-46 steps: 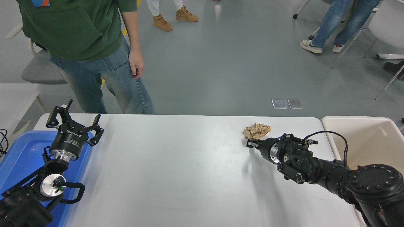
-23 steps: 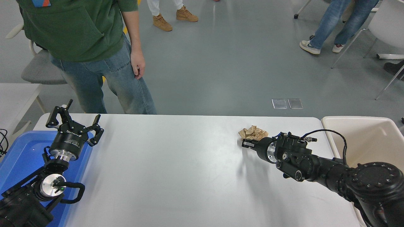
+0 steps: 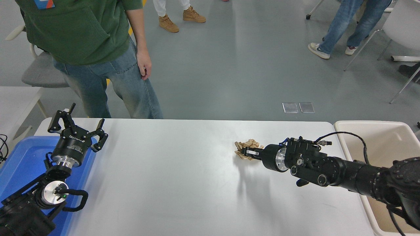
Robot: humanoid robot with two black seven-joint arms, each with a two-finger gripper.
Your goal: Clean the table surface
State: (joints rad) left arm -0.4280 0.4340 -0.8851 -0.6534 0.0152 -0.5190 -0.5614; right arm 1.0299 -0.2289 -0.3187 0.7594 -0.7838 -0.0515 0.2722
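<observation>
The white table surface (image 3: 170, 183) fills the lower half of the head view. A crumpled brown paper ball (image 3: 246, 144) is right of the table's middle, blurred by motion. My right gripper (image 3: 244, 152) reaches in from the right and is shut on the paper, which sits between its fingertips, close over the tabletop. My left gripper (image 3: 76, 123) is open and empty, parked at the lower left over a blue tray (image 3: 23, 157).
A beige plastic tub (image 3: 367, 123) stands off the table's right end. A person in a green top (image 3: 82, 32) stands at the far left edge. A smaller white table (image 3: 16, 98) shows at the left. Other people's legs are farther back.
My right gripper has moved left across the table, away from the tub, and the brown paper has gone with it. The left arm has not moved.
</observation>
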